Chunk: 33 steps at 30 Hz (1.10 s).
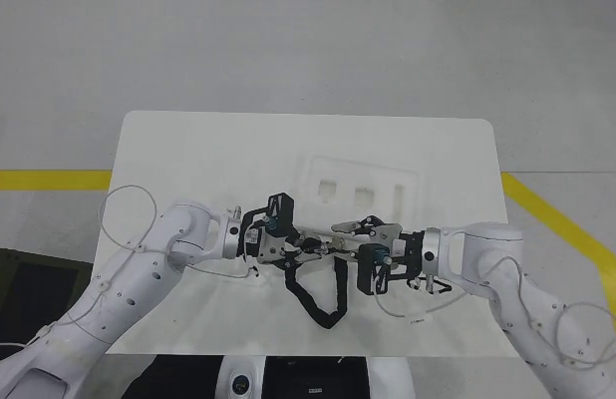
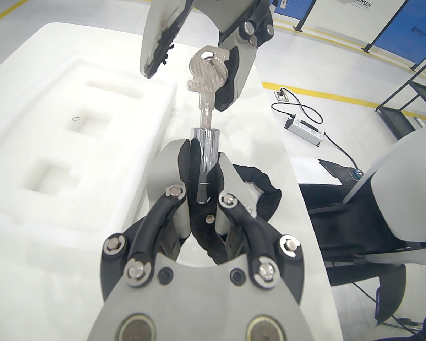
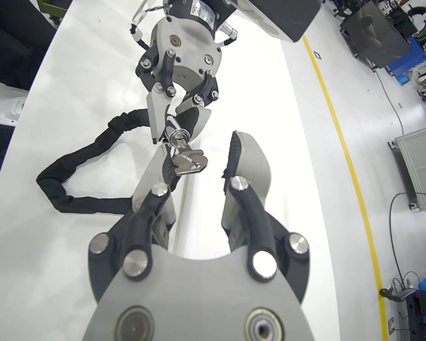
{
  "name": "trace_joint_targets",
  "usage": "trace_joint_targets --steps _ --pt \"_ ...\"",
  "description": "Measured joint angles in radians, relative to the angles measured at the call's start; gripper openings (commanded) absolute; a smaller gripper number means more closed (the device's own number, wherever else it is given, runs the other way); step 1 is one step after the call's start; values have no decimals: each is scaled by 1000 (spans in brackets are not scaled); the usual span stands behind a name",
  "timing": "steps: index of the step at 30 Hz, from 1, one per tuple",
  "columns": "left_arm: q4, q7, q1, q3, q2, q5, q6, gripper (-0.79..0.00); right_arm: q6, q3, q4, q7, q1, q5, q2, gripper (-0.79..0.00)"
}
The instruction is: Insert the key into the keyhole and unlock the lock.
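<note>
A chrome lock cylinder [image 2: 206, 147] on a black fabric-covered chain [image 3: 85, 164] is held above the table, with my left gripper [image 2: 203, 152] shut on it. The silver key [image 2: 207, 72] sticks out of the cylinder's end, its blade partly in the keyhole. My right gripper [image 3: 201, 147] is open around the key's head [image 3: 190, 163], which rests against one finger while the other finger stands well apart. In the top view the two grippers meet at the table's middle, left [image 1: 288, 244] and right [image 1: 343, 239]. The chain loop [image 1: 323, 299] hangs toward the front edge.
A white foam tray [image 1: 363, 185] with three recesses lies just behind the grippers on the white table [image 1: 188, 150]. The table's front edge is close under the chain loop. A yellow floor line runs beside the table.
</note>
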Motion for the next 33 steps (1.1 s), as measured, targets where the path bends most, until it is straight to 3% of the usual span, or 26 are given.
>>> trace_joint_targets --steps 3,14,24,33 --pt "3 7 -2 6 3 2 0 -785 -5 1 -12 -4 -4 -12 1 -526" --pt "4 30 -9 18 11 8 0 -785 -13 0 -33 -7 -11 -37 4 -779" --pt "-4 52 -7 9 17 36 0 -785 -38 -9 -23 38 -3 45 2 -785" --pt "-16 63 13 -19 16 75 4 -785 -22 -27 -25 191 5 215 -3 -785"
